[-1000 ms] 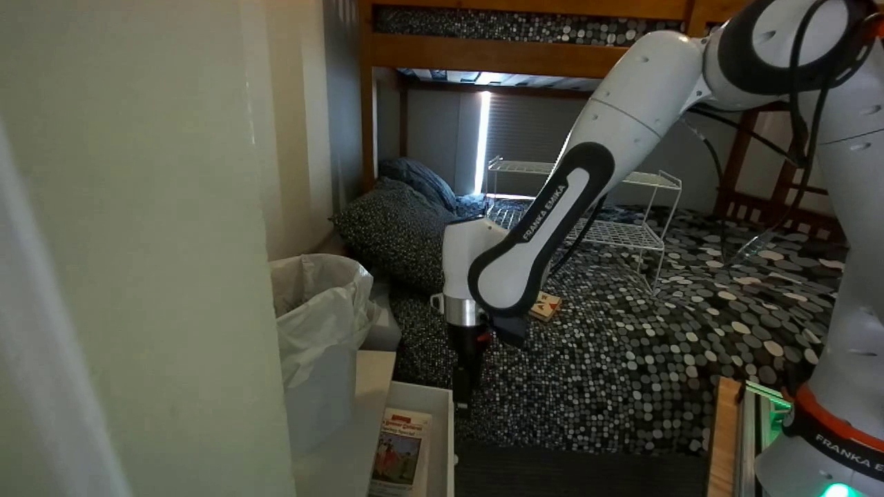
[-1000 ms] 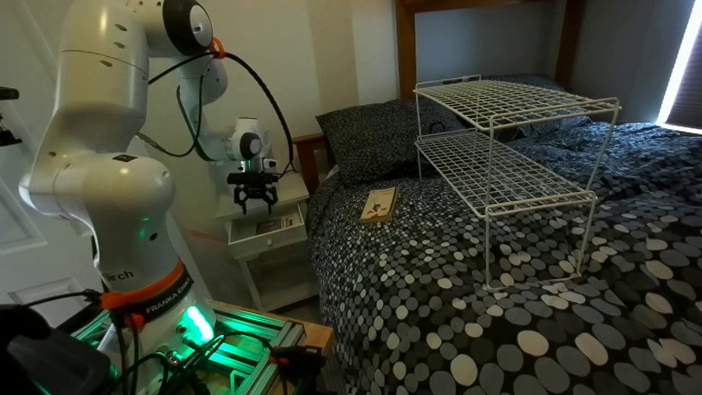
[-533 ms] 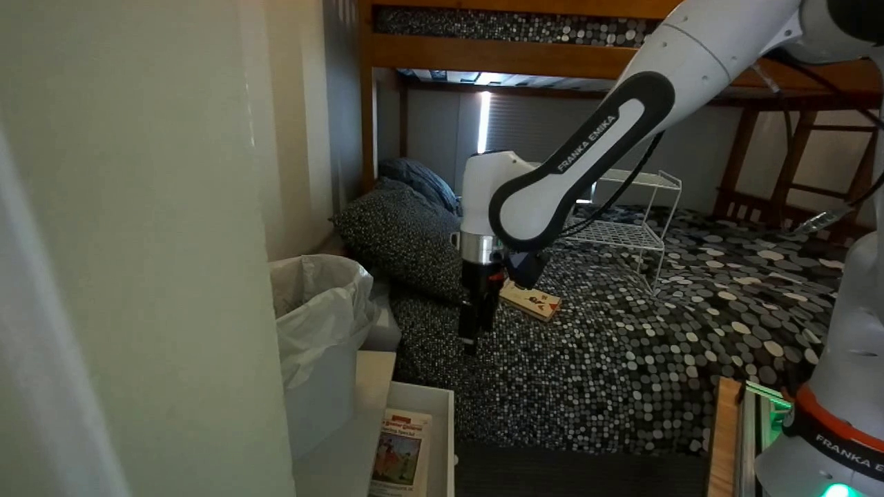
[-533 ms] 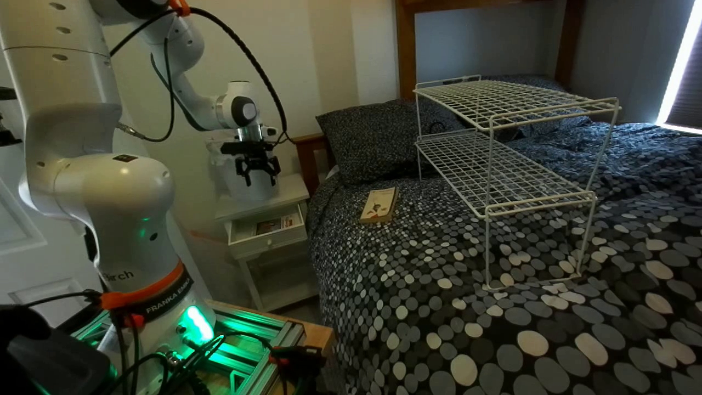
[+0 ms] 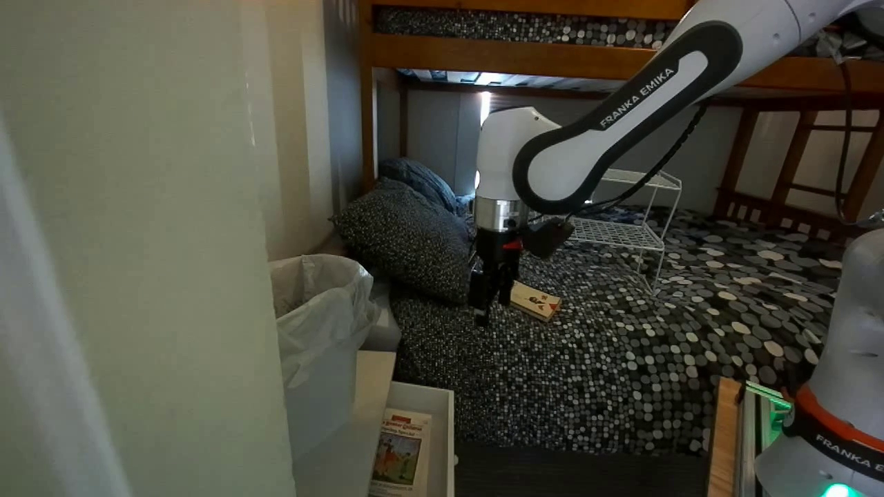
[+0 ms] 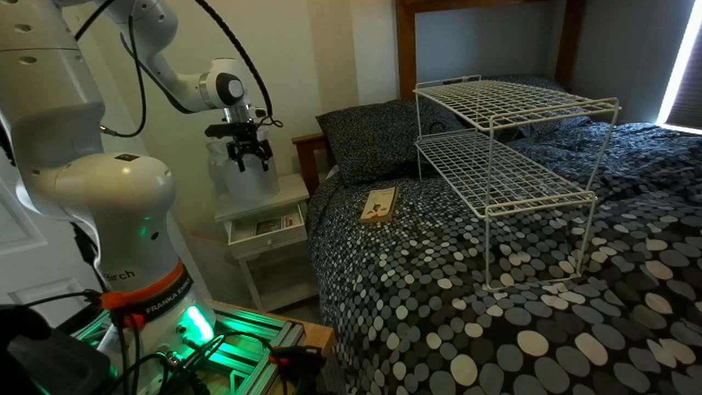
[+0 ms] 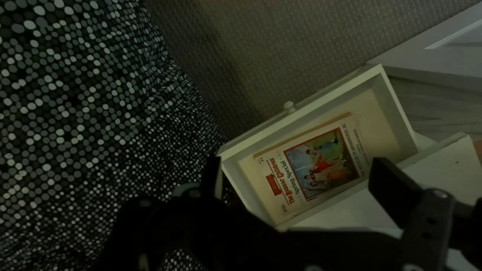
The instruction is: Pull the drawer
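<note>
While drawer [image 6: 282, 240] stays open, claw [image 6: 254, 166] higher — spread

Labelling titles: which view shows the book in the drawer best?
Wrist view: the book is largest, its title readable. In an exterior view the picture's edge crops the book; in an exterior view the book is small, its title unreadable.

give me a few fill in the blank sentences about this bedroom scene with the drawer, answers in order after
The drawer stands ____, its contents showing from above.
The book inside it is titled The ____ Children.
The open gripper holds ____.
The wire rack on the bed has ____ shelves.

Missing words: open; Boxcar; nothing; two
</note>
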